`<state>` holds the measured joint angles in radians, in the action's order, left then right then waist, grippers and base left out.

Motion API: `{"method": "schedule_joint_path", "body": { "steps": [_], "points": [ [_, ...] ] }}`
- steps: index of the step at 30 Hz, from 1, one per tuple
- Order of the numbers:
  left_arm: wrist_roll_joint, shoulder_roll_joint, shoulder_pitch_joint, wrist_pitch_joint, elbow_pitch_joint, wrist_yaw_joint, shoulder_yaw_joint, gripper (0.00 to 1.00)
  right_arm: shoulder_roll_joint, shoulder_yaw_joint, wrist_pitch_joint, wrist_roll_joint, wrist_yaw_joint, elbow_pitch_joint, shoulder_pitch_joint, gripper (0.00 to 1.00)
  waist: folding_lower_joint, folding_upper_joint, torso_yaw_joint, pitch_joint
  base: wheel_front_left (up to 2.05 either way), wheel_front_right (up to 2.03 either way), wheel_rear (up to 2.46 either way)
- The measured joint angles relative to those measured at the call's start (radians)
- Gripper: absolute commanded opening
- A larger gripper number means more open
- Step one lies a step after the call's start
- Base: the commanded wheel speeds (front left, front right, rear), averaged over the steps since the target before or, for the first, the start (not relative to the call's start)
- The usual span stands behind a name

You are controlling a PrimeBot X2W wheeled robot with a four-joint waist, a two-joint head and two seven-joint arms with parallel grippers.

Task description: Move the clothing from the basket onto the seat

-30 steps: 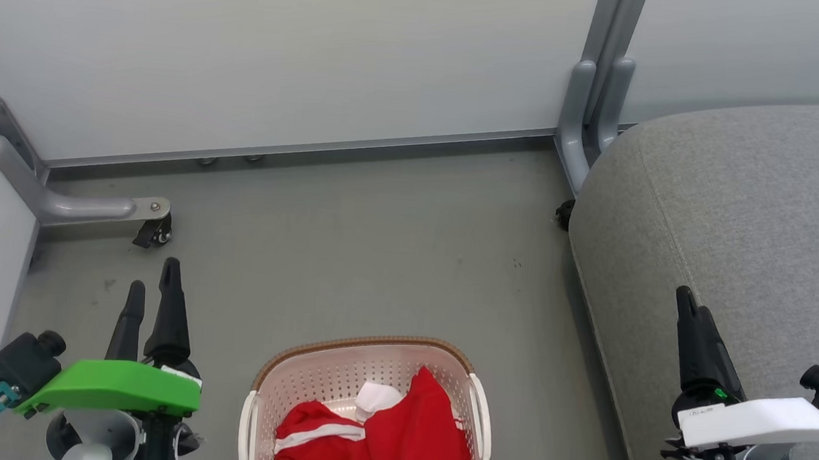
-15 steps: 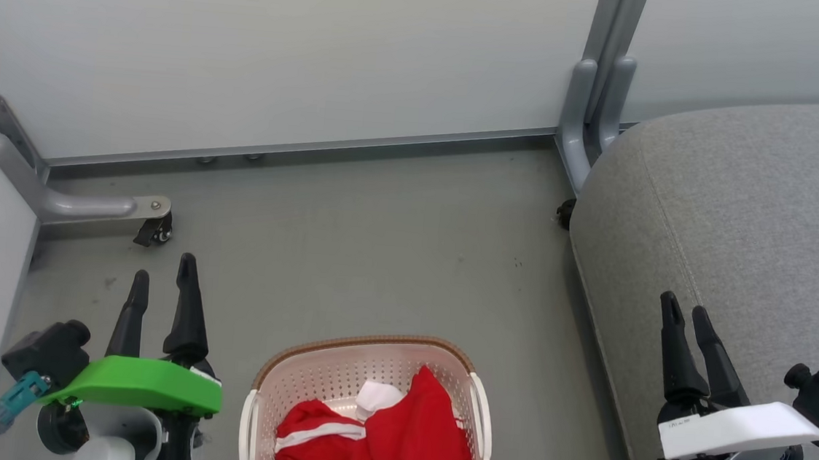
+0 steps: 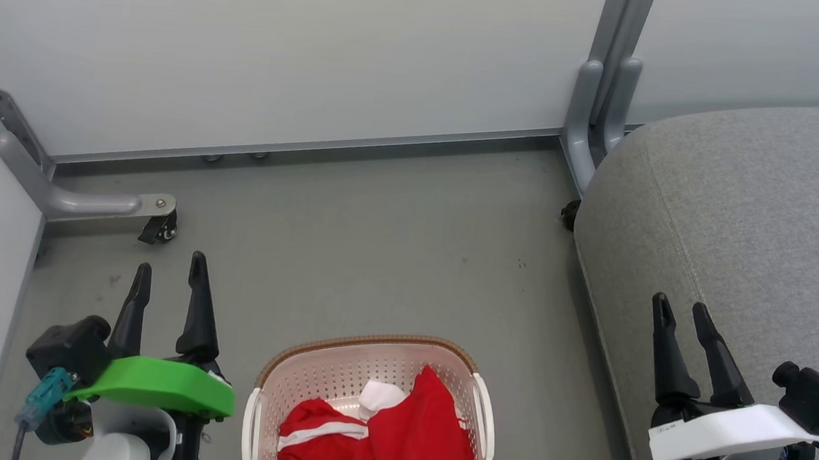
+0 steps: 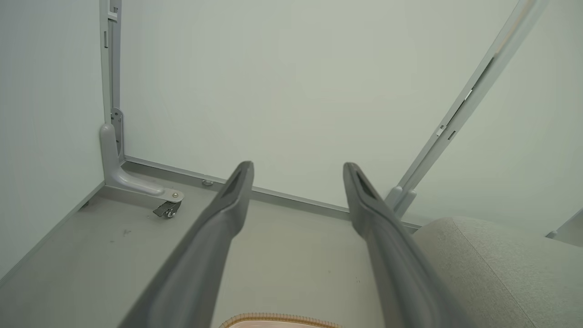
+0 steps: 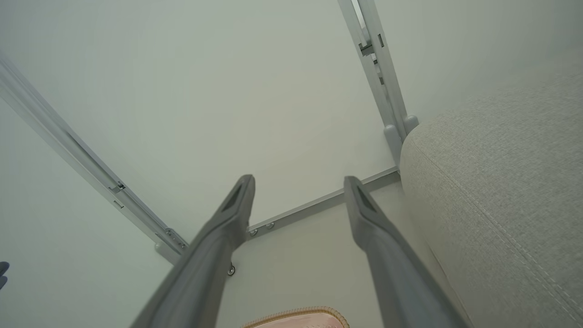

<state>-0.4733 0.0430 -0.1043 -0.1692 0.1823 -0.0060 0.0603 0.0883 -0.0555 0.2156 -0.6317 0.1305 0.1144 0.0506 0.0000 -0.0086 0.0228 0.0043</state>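
The cream perforated basket with a brown rim sits on the grey floor at the bottom centre of the head view. Red clothing lies crumpled inside it: a white-banded piece on the left, and a black-and-white numeral peeking at the bottom edge. The basket's rim also shows low in the left wrist view and the right wrist view. My left gripper stands open left of the basket, empty. My right gripper is open over the grey seat's front edge.
Pale partition panels close off the back and left. A grey panel foot with a caster juts onto the floor at the left, and another post foot stands beside the seat's corner. Bare floor lies beyond the basket.
Both grippers have stayed open. The left arm shifted right toward the basket, the right arm slightly left. The camera moved a little.
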Motion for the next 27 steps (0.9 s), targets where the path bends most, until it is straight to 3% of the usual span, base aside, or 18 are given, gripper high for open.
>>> {"method": "schedule_joint_path", "body": {
  "steps": [27],
  "points": [
    [0.238,0.002,-0.007,-0.057,0.033,0.007,0.021,1.00,-0.025,0.023,0.027,0.269,0.000,0.012,-0.005,1.00,0.0000,0.0000,0.010,-0.004,0.00,0.00,0.00]
  ]
}}
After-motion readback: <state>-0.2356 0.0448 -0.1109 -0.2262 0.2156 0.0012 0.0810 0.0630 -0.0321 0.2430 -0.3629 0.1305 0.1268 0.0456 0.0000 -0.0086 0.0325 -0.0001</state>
